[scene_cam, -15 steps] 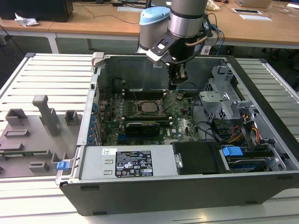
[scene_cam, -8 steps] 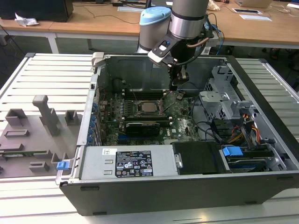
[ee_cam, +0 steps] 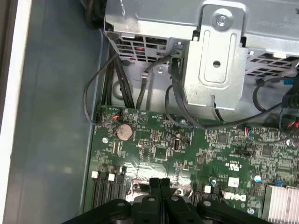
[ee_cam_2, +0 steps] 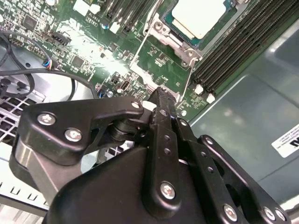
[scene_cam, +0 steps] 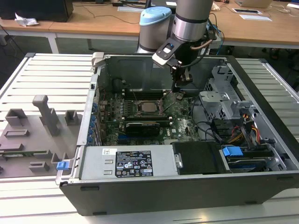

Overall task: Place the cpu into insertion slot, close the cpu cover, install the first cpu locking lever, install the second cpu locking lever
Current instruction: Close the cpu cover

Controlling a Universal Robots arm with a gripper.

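The cpu (scene_cam: 148,107) (ee_cam_2: 198,14), with its silvery top, lies in the insertion slot (ee_cam_2: 180,44) on the green motherboard (scene_cam: 180,122). The cpu cover (ee_cam_2: 161,28) lies flat around it as a metal frame. A thin locking lever (ee_cam_2: 188,79) runs from the socket corner toward my gripper (ee_cam_2: 160,94). The gripper's black fingers are pressed together, with the tips just above the board beside the lever's free end. In the exterior view my gripper (scene_cam: 176,93) hangs to the right of the socket. In the first wrist view the gripper (ee_cam: 159,183) shows shut fingertips over a shiny metal strip.
Long black memory slots (ee_cam_2: 238,42) run beside the socket. A long black card (scene_cam: 142,127) lies in front of it. A metal drive cage (scene_cam: 219,105) and cables (scene_cam: 210,128) stand to the exterior view's right. The power supply (scene_cam: 126,163) sits at the front. A grey fixture tray (scene_cam: 28,135) lies outside the case.
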